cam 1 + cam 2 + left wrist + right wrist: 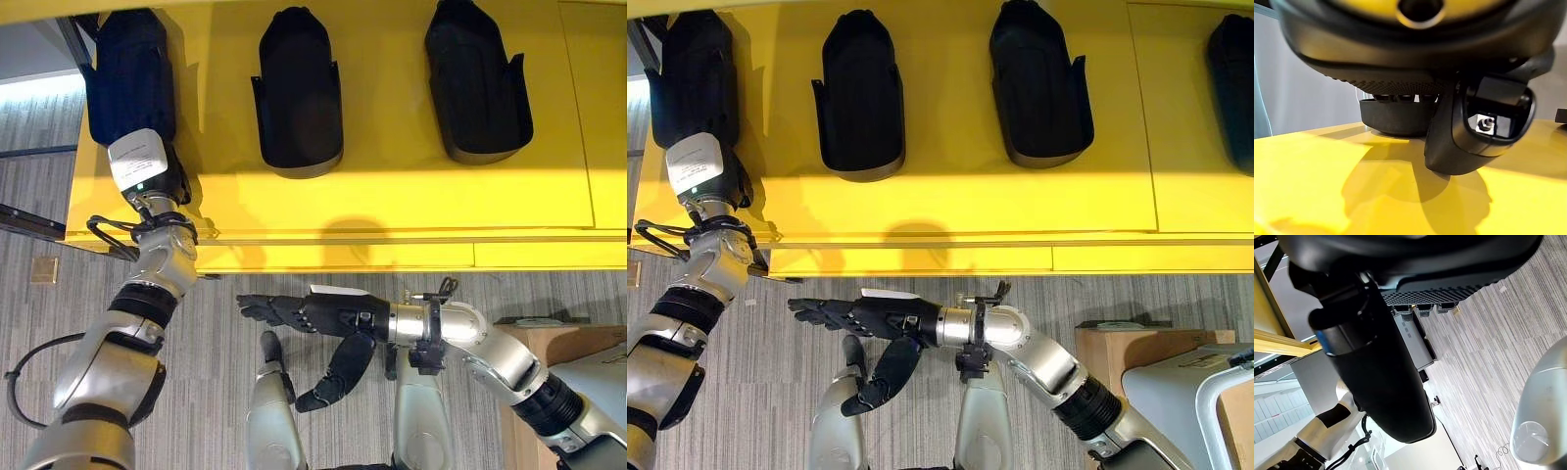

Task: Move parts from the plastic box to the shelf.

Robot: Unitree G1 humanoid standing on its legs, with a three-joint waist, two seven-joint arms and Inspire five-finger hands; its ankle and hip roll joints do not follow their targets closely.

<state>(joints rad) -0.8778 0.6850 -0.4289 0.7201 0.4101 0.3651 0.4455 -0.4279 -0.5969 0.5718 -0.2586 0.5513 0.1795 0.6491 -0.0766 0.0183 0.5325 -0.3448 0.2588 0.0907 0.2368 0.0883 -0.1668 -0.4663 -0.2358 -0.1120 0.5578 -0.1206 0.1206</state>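
left hand at upper left of the left eye view, reached onto the yellow shelf against the near end of the leftmost black part. fingers hidden under and behind that part, so grip cannot be told; in the left wrist view, dark palm over the part's rim, thumb hanging down beside it, yellow surface below.

right hand at lower centre, below the shelf edge and over the grey striped floor. fingers stretched out flat toward frame left, thumb dropped downward, nothing held. right wrist view: straight fingers, bare floor beyond.

step in hand, by judgement: placing stage. leftmost part appears seated on the shelf with the left hand at it, either settling or about to let go. two more black parts in the row: middle part and right part, both flat on the shelf, well apart from either hand. right eye view adds a fourth part at the far right edge.

next move, by judgement: confirm part rests flat, free the left hand, draw it back clear of the shelf lip without dragging the part. plastic box not made out; a brown carton at lower right, contents not visible.
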